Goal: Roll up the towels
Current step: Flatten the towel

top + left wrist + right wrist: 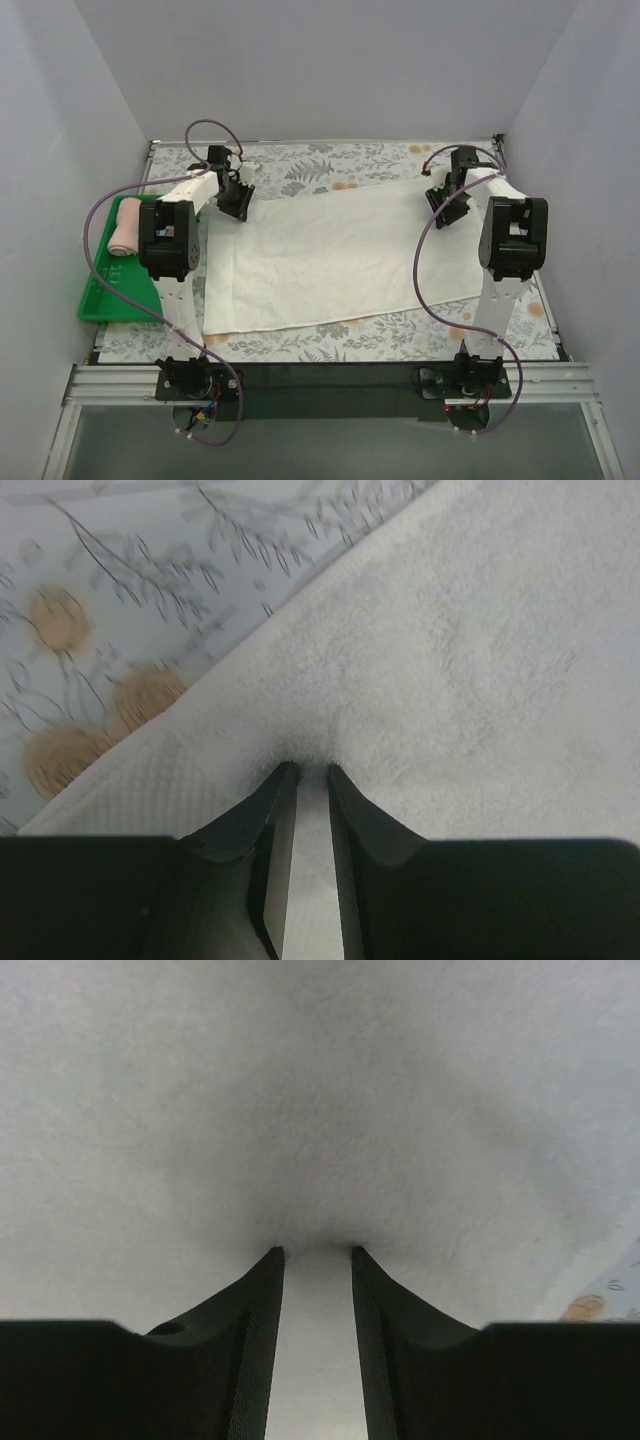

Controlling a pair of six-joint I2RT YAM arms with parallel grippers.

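While 1 pink towel (126, 227) sits rolled, 1 white towel (320, 260) spreads.

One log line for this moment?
white towel: flat; left gripper: tips on its far-left corner; right gripper: far-right corner; jaws: slightly apart; pink towel: rolled, in green tray

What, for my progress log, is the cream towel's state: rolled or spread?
Spread. The cream towel lies flat on the floral table, no rolled edge visible.
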